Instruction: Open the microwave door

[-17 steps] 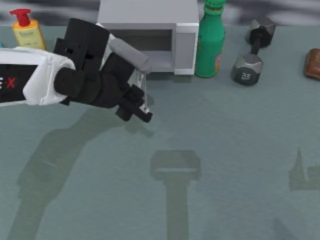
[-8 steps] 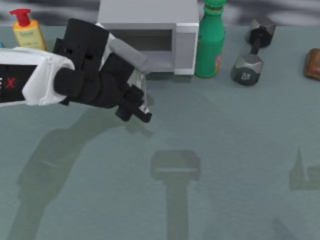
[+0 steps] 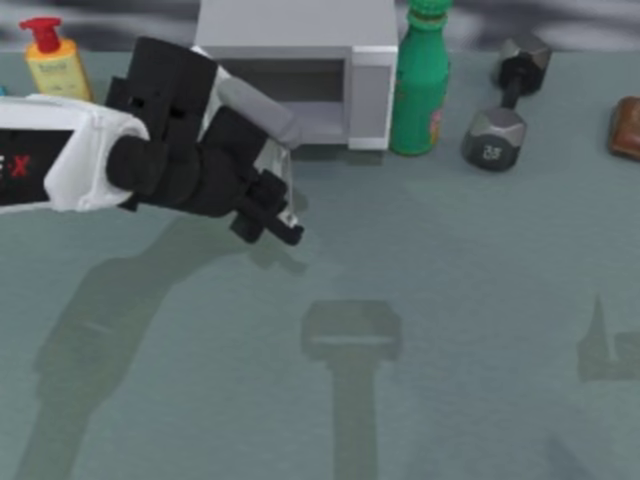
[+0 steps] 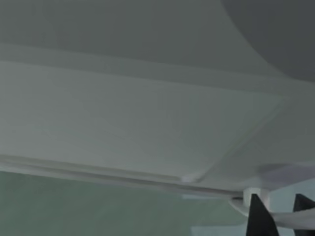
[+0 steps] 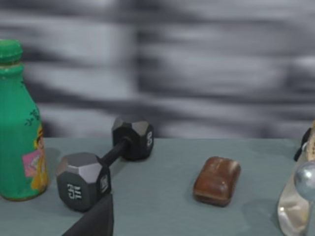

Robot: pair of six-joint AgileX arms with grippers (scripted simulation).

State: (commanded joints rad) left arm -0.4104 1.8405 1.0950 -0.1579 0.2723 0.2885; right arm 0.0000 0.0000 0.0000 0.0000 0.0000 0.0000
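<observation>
At the table's far left edge stands a yellow pump bottle (image 3: 57, 62), well behind the left arm and clear of the work. Just to its right, the left gripper (image 3: 280, 212) reaches in from the left, its dark fingertips (image 4: 260, 219) pinched onto the slim white handle (image 4: 256, 195) at the free edge of the microwave door (image 3: 262, 112). The fingers are nearly together with only the handle between them. The door is swung well out from the microwave (image 3: 297, 68), hinged at the oven's left side, so the door's panel runs back from the fingers toward the hinge and the dark cavity lies open just right of the fingers and further back. In the left wrist view the door's pale framed face (image 4: 133, 128) fills the picture right above the fingertips.

To do this step well, I judge the wrist should follow the arc about the hinge, not pull straight, so the handle does not slip from the pinch and the light oven is not dragged forward. The door looks only about halfway open, so much swing remains.

Right of the fingers, beyond the oven, stand a green bottle (image 3: 421, 82), a dumbbell (image 3: 507, 100) and a brown block (image 3: 626, 127). The right gripper is not visible from above; its fingers' state cannot be told.
</observation>
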